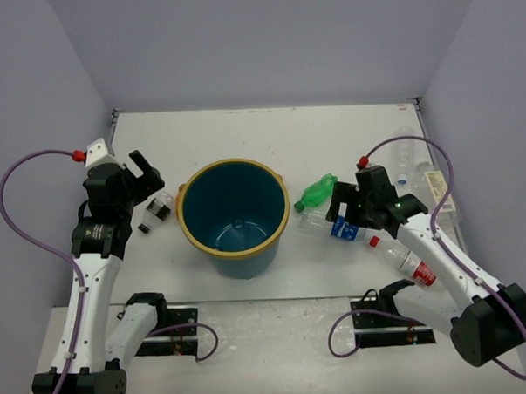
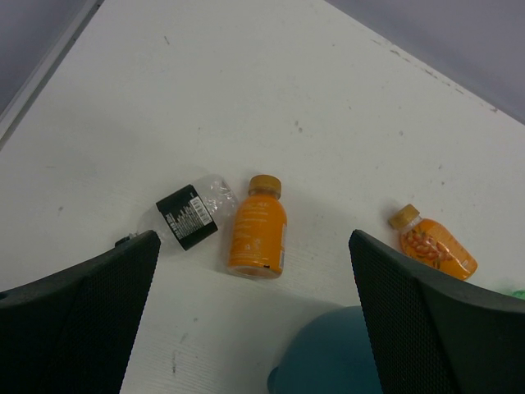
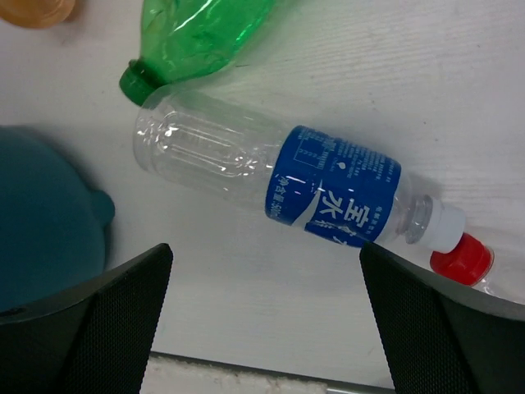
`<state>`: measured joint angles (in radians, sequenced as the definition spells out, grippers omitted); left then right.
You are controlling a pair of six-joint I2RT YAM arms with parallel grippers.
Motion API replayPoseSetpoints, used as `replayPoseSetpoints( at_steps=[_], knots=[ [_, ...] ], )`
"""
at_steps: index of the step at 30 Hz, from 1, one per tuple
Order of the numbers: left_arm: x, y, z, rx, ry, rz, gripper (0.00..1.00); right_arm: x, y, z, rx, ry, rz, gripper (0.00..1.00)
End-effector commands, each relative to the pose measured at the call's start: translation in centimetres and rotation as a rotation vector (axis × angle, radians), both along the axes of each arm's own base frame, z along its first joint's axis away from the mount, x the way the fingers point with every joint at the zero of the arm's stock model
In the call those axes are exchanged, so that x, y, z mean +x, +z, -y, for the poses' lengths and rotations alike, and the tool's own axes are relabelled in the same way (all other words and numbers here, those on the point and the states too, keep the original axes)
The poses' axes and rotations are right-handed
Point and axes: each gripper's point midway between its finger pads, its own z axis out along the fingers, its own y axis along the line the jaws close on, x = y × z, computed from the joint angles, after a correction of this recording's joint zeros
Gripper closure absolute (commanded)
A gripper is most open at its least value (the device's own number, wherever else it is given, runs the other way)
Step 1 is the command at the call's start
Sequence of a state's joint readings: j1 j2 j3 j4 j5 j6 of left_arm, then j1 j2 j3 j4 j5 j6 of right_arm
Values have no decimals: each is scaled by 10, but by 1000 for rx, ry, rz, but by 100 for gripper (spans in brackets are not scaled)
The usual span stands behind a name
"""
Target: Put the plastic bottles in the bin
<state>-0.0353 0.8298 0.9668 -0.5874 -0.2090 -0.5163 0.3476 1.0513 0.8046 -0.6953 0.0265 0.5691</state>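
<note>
— Where's the round, deep teal-blue bin with the tan rim?

— On the white table, between the two arms. A crumpled green plastic bottle lies at its 3 o'clock. A clear blue-labelled bottle with a white cap lies just beside that one, at its 5 o'clock.

— And the right gripper?

— Spread wide above the blue-labelled bottle, gripping nothing.

— The left gripper?

— Also wide and empty, at the bin's 10 o'clock. Below it a clear dark-labelled bottle lies on its side, with an orange bottle just beside it.
</note>
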Motion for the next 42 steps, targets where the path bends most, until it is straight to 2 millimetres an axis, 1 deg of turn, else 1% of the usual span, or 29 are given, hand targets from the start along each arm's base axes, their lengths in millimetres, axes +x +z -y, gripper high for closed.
replayPoseSetpoints(
  at_steps=[1, 2, 3, 5, 6, 8, 9, 10, 12, 17, 20, 24, 26, 28, 29, 31, 33, 34, 35, 36, 37, 39, 41, 42],
  knots=[
    [4, 2, 0, -7, 10, 26, 0, 20, 27, -22, -41, 288, 144, 1],
    [4, 2, -2, -3, 19, 20, 0, 21, 24, -22, -86, 345, 143, 1],
    [5, 1, -3, 0, 23, 13, 0, 26, 20, -18, -154, 366, 137, 1],
    [5, 2, -6, 10, 40, 8, 0, 29, 10, -19, -245, 507, 142, 1],
    [5, 2, -6, 12, 42, 3, 0, 32, 9, -20, -253, 521, 152, 1],
    [6, 3, -7, 13, 45, 2, 0, 36, 4, -13, -329, 572, 137, 1],
    [6, 3, -7, 14, 47, 4, 0, 36, 1, -14, -332, 599, 134, 1],
    [6, 3, -9, 16, 58, 5, 0, 33, -2, -21, -310, 657, 137, 1],
    [5, 2, -12, 20, 73, 4, 0, 32, -10, -26, -308, 737, 140, 1],
    [6, 0, -13, 19, 81, -1, 0, 37, -34, -20, -368, 773, 98, 1],
    [7, -2, -12, 17, 80, -6, 0, 37, -51, -22, -375, 819, 57, 1],
    [7, -2, -14, 18, 94, -11, 0, 28, -81, -19, -392, 856, -72, 1],
    [5, -2, -18, 25, 113, -13, 0, 26, -89, -16, -406, 859, -131, 1],
    [4, -1, -22, 31, 137, -11, 0, 22, -97, -18, -394, 874, -177, 2],
    [4, 0, -22, 31, 141, -10, 0, 22, -99, -20, -387, 880, -183, 6],
    [4, 1, -23, 31, 149, -6, 0, 21, -100, -25, -372, 894, -190, 19],
    [3, 1, -24, 34, 154, -9, 0, 15, -100, -26, -384, 904, -187, 38],
    [3, 1, -25, 35, 156, -10, 0, 13, -100, -27, -390, 909, -185, 47],
    [4, 1, -25, 33, 158, -9, 0, 10, -99, -28, -395, 920, -183, 69],
    [4, 1, -25, 33, 158, -11, 0, 9, -100, -27, -397, 913, -188, 70],
    [4, 1, -25, 30, 162, -8, 0, 7, -95, -28, -398, 903, -181, 76],
    [5, 0, -25, 25, 163, -11, 0, 2, -88, -27, -398, 890, -175, 76],
    [6, 0, -23, 18, 156, -9, 0, -2, -74, -29, -395, 880, -136, 75],
    [6, 1, -23, 17, 156, -8, 0, -2, -73, -30, -391, 874, -134, 75]
  ],
)
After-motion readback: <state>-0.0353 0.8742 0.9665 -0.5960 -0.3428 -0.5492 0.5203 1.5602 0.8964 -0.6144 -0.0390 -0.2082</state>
